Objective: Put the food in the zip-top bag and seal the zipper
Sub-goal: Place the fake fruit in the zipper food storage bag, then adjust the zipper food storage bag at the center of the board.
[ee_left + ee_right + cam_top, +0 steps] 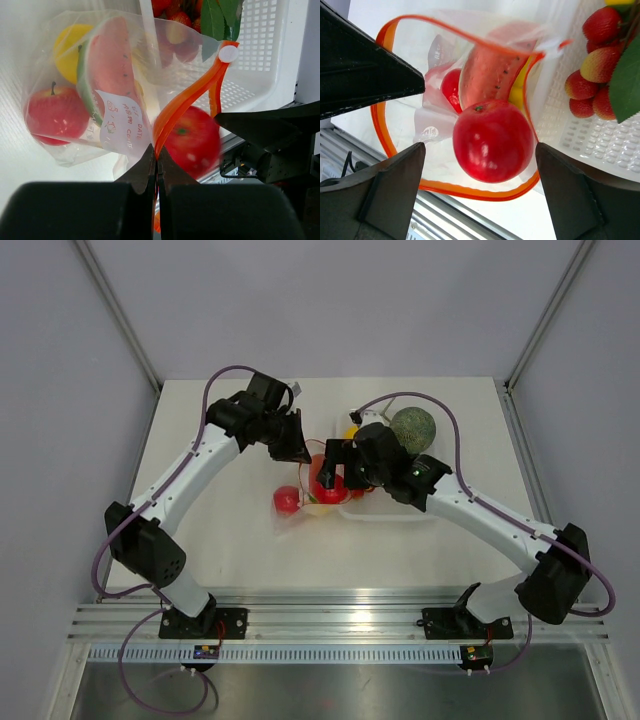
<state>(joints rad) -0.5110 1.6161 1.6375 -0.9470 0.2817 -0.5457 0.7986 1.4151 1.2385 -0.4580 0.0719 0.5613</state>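
Observation:
The clear zip-top bag (296, 502) lies left of the white tray, its mouth held wide. My left gripper (156, 152) is shut on the orange zipper strip (187, 97) at the mouth's edge. Inside the bag are a red apple (56, 114), a watermelon slice (107, 70) and a yellow lemon (70, 42). My right gripper (480, 147) is open above the mouth. A second red apple (492, 140) sits between its fingers, touching neither, inside the ring of the zipper (470, 187). It looks blurred in the left wrist view (192, 141).
The white perforated tray (590, 145) lies right of the bag and holds red strawberries (600, 55) and a green leaf. A round green melon (413, 427) sits at the tray's far end. The metal rail at the table's near edge runs well below the bag.

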